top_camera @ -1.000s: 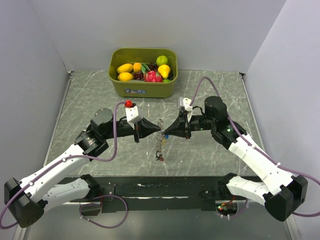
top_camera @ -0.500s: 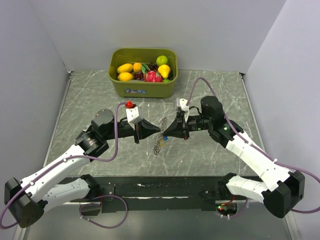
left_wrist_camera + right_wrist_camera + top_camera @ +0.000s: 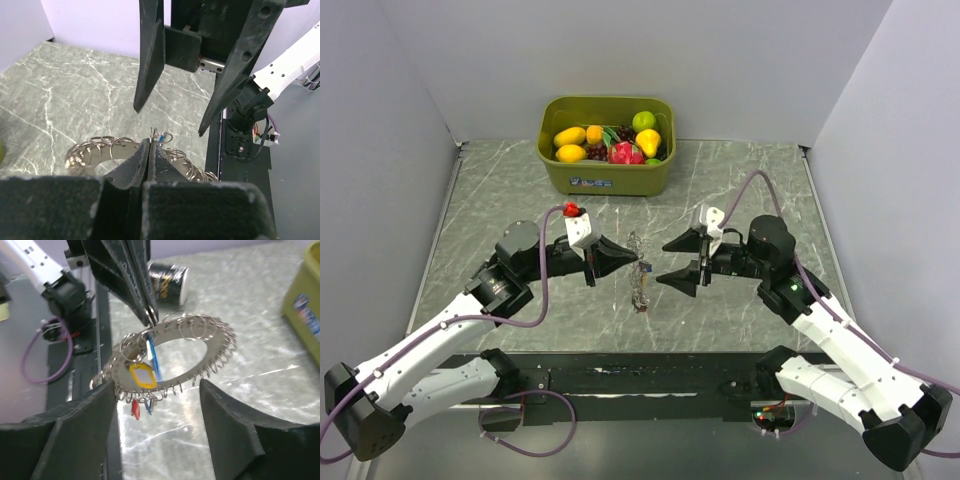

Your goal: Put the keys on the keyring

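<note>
The keyring (image 3: 639,285) is a flat silvery loop edged with small split rings, hanging over the table's middle. My left gripper (image 3: 639,263) is shut on its upper rim (image 3: 100,150); the jaws (image 3: 151,143) are pressed together. In the right wrist view the keyring (image 3: 200,330) carries keys: a blue one (image 3: 152,357), a yellow tag (image 3: 141,376) and a red one (image 3: 135,410) dangling below. My right gripper (image 3: 663,263) stands open just right of the ring, touching nothing. Its fingers (image 3: 85,425) point towards the ring, with the right gripper (image 3: 157,385) at about the same height as the left.
A green bin (image 3: 607,180) of toy fruit stands at the back centre, its wall (image 3: 310,300) also at the right edge of the right wrist view. A black rail (image 3: 640,380) runs along the near table edge between the arm bases.
My right gripper has opened and drawn back to the right, off the keyring. The ring now hangs from my left gripper alone, which stayed shut and shifted slightly.
</note>
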Controlling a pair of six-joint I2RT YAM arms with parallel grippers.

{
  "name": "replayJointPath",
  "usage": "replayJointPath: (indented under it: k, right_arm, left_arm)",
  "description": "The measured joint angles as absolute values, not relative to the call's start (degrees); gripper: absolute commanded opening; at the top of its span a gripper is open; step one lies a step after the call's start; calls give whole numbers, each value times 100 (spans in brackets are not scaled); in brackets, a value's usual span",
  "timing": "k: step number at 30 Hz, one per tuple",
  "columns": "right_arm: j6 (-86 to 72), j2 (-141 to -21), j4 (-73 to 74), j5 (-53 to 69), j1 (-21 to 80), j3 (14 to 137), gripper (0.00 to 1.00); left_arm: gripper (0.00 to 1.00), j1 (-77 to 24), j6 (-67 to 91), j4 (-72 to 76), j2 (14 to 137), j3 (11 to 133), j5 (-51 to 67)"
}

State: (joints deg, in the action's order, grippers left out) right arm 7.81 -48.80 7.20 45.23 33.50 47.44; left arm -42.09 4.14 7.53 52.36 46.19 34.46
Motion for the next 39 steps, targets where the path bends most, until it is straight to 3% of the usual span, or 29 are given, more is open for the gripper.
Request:
replayJointPath:
  k: [4, 12, 39]
  right_arm:
    - [725, -4692, 486, 4351, 3350, 4641, 93]
    - [709, -4530, 336, 4296, 3350, 4495, 97]
    - [705, -4602, 364, 4300, 3350, 4482, 100]
  left_arm:
    - [1, -4209, 410, 746, 5196, 4617, 3398]
    - [1, -4209, 368, 707, 5118, 4609, 3304]
    - [1, -4209, 244, 620, 5419, 4584, 3256]
